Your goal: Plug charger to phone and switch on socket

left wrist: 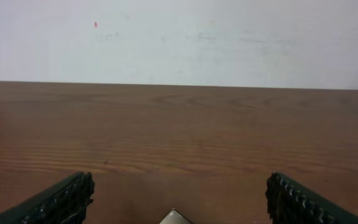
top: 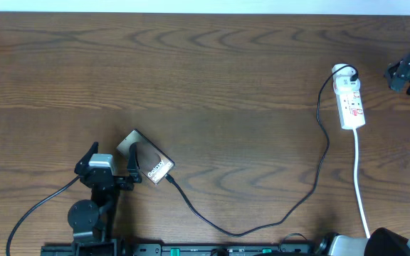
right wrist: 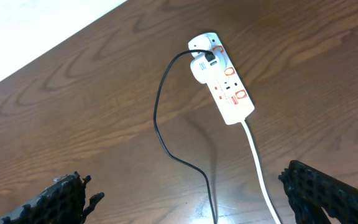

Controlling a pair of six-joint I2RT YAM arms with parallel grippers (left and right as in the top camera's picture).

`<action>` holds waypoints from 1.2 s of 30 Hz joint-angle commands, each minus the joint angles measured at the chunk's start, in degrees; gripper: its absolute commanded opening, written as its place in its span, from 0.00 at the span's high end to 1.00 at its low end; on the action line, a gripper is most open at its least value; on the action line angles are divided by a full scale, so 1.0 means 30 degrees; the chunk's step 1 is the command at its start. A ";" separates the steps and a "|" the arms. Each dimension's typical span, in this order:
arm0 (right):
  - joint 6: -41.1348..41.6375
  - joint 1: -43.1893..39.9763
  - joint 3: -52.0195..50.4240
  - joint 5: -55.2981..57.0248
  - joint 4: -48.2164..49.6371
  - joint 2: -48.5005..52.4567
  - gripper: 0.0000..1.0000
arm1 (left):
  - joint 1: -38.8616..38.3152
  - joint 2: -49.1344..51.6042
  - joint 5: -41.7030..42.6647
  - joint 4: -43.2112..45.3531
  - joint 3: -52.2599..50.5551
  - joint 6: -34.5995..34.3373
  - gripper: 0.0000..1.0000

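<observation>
The phone (top: 148,162) lies tilted on the table at the lower left, with white "Galaxy" text on its face. The charger (top: 324,153), a thin black cable, runs from the socket (top: 351,99) in a long curve to the phone's lower right end. Its tip touches that end; I cannot tell whether it is inserted. My left gripper (top: 112,153) is open above the phone's left end. One phone corner (left wrist: 174,217) shows between the fingers of the left gripper (left wrist: 179,199). My right gripper (top: 406,73) is open, just right of the socket (right wrist: 224,84). In the right wrist view the right gripper (right wrist: 194,196) is above the charger (right wrist: 157,124).
The socket's white cord (top: 360,185) runs down to the table's front edge and also shows in the right wrist view (right wrist: 260,168). A black robot cable (top: 38,206) loops at the lower left. A white wall (left wrist: 179,37) stands behind the far table edge.
</observation>
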 commanded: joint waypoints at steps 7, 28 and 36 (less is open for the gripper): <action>0.0168 0.0175 0.0168 -0.0087 -0.0022 -0.0146 0.01 | 0.0044 -0.0131 0.1173 -0.0831 -0.0168 0.0131 0.09; 0.0168 0.0175 0.0168 -0.0087 -0.0022 -0.0146 0.01 | 0.0044 -0.0117 0.1180 -0.0831 -0.0168 0.0131 0.09; 0.0168 0.0175 0.0168 -0.0087 -0.0022 -0.0146 0.01 | 0.0044 -0.0117 0.1180 -0.0831 -0.0168 0.0131 0.09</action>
